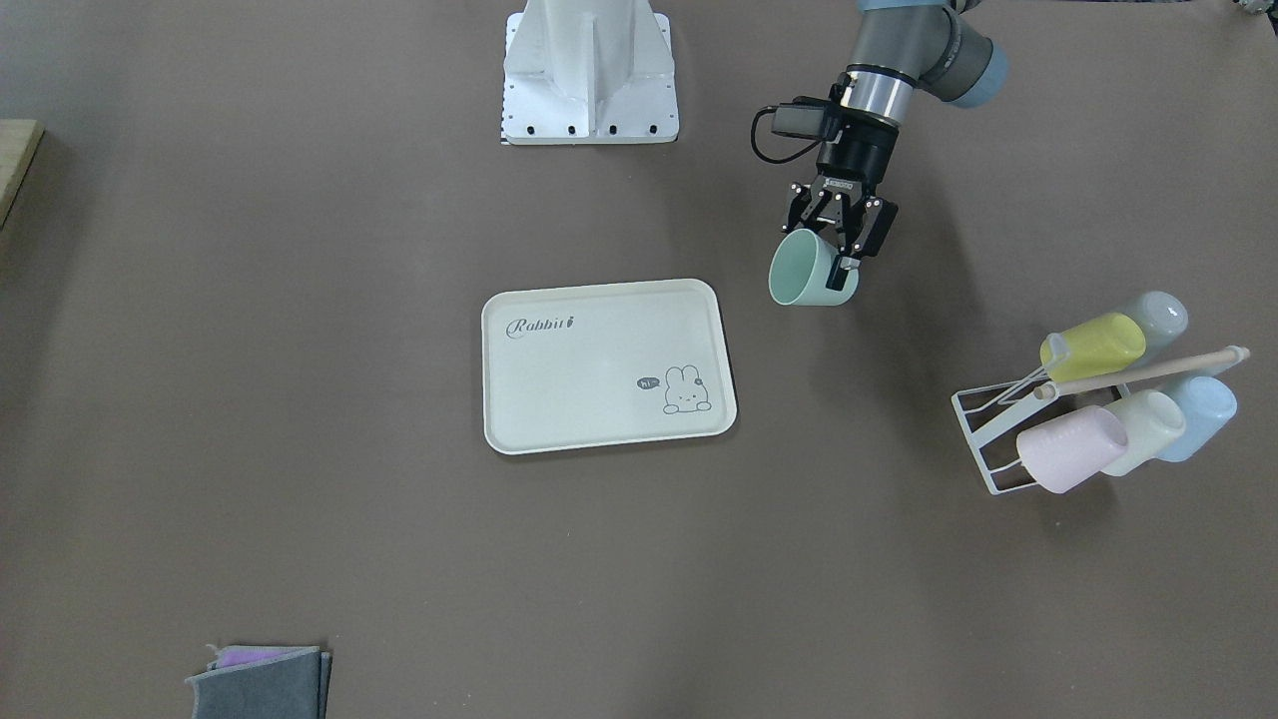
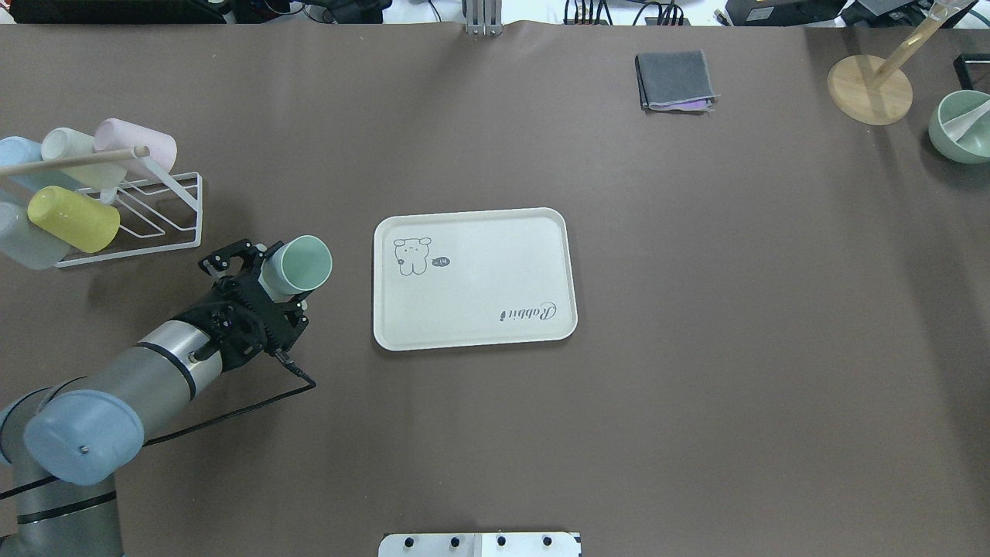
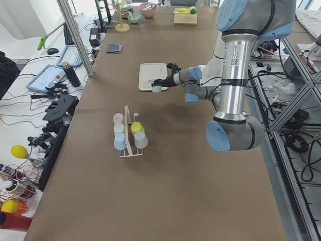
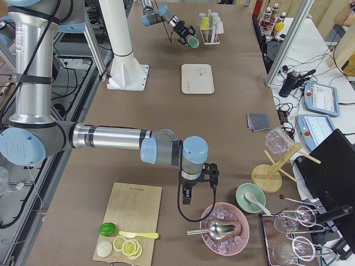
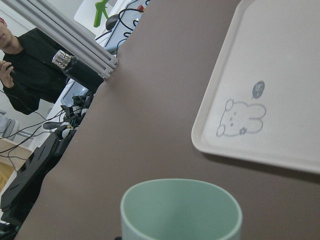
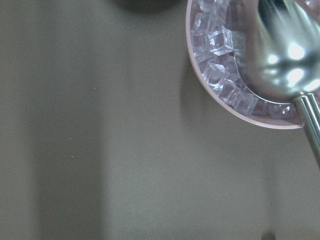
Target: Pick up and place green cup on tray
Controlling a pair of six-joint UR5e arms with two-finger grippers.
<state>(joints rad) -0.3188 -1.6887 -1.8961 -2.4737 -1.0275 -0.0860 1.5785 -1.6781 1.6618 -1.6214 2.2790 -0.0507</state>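
My left gripper [image 1: 835, 262] is clamped on the one green cup [image 1: 807, 270], fingers pressed against its wall at the base end. The cup is a smooth, matte tumbler with no handle. It is tipped on its side, with its round mouth turned toward the tray [image 1: 599, 399]. As far as the side cameras let me judge, it is carried above the brown worktop [image 1: 300, 399]. It sits just beside the tray's short side on the robot's left and not over the tray. The left wrist camera looks across the cup's rim at the tray's bunny corner.

There is one tray, in the middle of the worktop. It is a flat cream rectangle with rounded corners, a low raised rim, grey "Rabbit" script and a small bunny drawing.

Toward the worktop's end on the robot's left stands one white wire rack [image 1: 983, 439] with a pale wooden dowel [image 1: 1138, 371] across it. I count five plastic cups [image 1: 1093, 345] lying on it: yellow, lilac-pink, whitish-green, light blue and pale grey-blue.

At the operators' edge, toward the robot's right, lies one folded stack of grey cloths [image 1: 262, 681] with a lilac layer showing.

My right gripper [image 4: 199, 180] hangs near the end on the robot's right, beside one pink bowl [image 6: 250, 116]. The bowl is heaped with clear ice cubes [image 6: 217, 42] and holds a shiny metal scoop [image 6: 282, 50]. Its fingers are wide open.
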